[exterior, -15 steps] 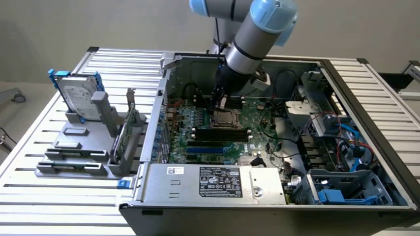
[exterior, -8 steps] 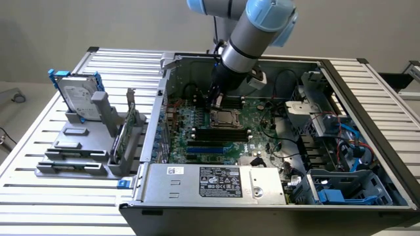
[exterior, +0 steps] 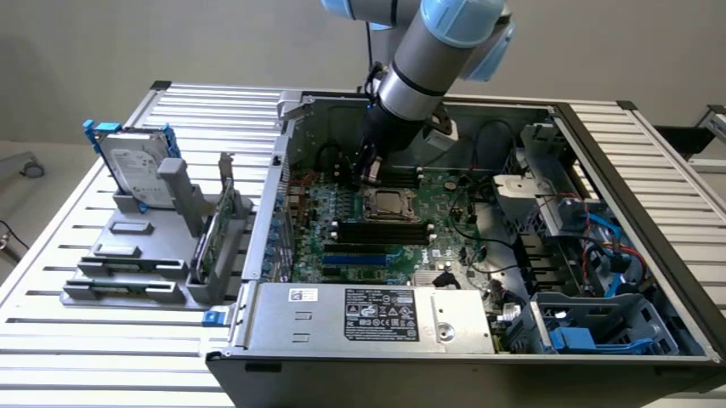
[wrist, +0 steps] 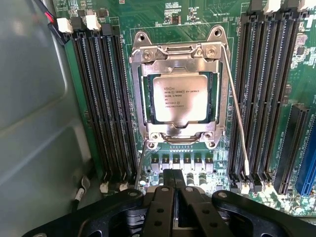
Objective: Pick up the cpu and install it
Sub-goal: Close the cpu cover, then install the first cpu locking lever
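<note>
A: Silver-grey metal, pale at the edges: the small square cpu [wrist: 179, 98] lies flat inside the silver-framed metal socket [wrist: 175, 53] on the green motherboard [wrist: 163, 12].
B: So it's placed?
A: Seated, I'd judge. The black two-finger gripper [wrist: 174, 181] hangs just above, beside the socket, jaws pressed together, holding nothing.
B: Anything left?
A: Whether the thin wire lever [wrist: 238, 118] is latched, I can't tell.

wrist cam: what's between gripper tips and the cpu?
Wrist view: between the shut gripper and the cpu lie the socket frame's lower edge and a row of small grey components on the green motherboard. Nothing loose.
</note>
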Controlling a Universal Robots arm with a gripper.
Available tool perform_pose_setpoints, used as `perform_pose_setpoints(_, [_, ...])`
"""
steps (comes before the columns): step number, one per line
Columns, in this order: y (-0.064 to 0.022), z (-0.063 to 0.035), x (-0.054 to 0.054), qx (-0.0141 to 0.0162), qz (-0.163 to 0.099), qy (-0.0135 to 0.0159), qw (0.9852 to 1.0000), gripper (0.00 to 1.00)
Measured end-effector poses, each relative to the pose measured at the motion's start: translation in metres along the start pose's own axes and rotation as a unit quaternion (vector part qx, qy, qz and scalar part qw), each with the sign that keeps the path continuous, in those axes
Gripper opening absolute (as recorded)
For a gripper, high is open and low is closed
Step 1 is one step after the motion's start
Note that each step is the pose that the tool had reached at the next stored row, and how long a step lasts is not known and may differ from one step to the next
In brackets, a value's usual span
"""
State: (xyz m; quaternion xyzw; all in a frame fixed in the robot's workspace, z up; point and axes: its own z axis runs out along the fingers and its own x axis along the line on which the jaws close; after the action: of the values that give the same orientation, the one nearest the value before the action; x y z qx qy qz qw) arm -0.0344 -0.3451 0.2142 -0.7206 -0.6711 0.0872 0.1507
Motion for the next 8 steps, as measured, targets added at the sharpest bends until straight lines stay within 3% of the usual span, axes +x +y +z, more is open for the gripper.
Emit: perform_pose_setpoints(8, [0.0, 0.0, 0.0, 0.0, 0.0, 0.0, 1.0, 0.11])
